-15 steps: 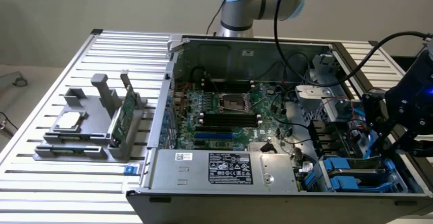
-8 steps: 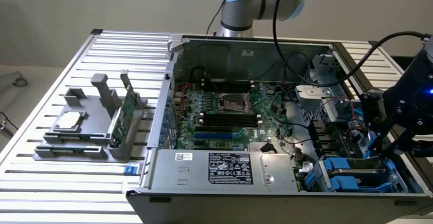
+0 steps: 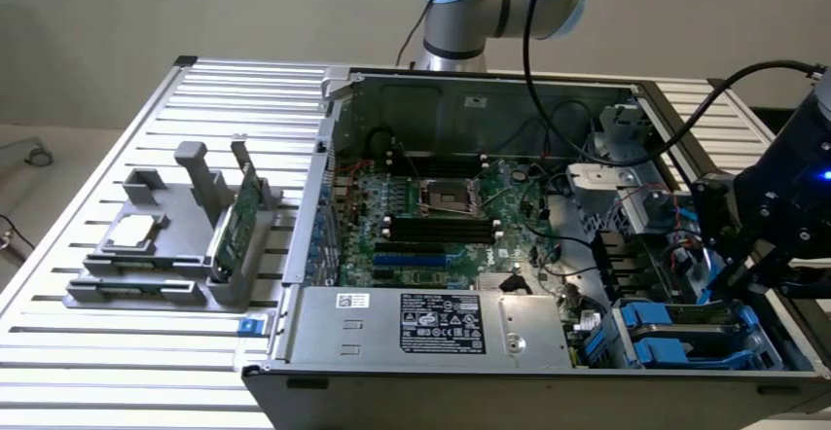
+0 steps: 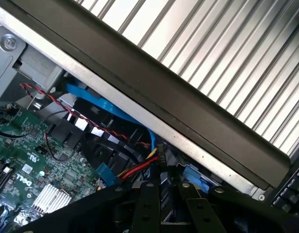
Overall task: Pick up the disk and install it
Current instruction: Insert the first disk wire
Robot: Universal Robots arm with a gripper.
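Single UR arm (image 3: 468, 2) reaches over an open PC case (image 3: 520, 386) lying on its side on the slatted tabletop (image 3: 78, 352). Side panel is off, so the mobo (image 3: 429, 226), PSU (image 3: 429, 323) and drive bay are all reachable from above.

Gripper (image 3: 727, 269) is low at the case's corner on the exterior view's right, inside the bay area and just above the blue carrier rails. Wrist view looks along the case's dark edge (image 4: 164, 111), with the gripper (image 4: 168, 204) pointing into the bay past red/black wires (image 4: 66, 109).

Fingers: almost closed, cannot tell whether anything is clamped.

The disk (image 3: 675, 338): blue rails show in the bay right under the gripper. Its silver face and label are hidden, so I can't tell if it's fully seated. A flat blue cable (image 4: 195, 177) sits just ahead of the gripper. Approach from above fits a bay that loads from the open side (my judgement).

Grey holder (image 3: 143, 289) sits well apart on the exterior view's left. It keeps the small silver chip (image 3: 136, 233) flat and the green card (image 3: 234, 221) upright on edge, prob for easy grasping. Neither is near the gripper.

Stage: looks like work at the bay, not at the holder.
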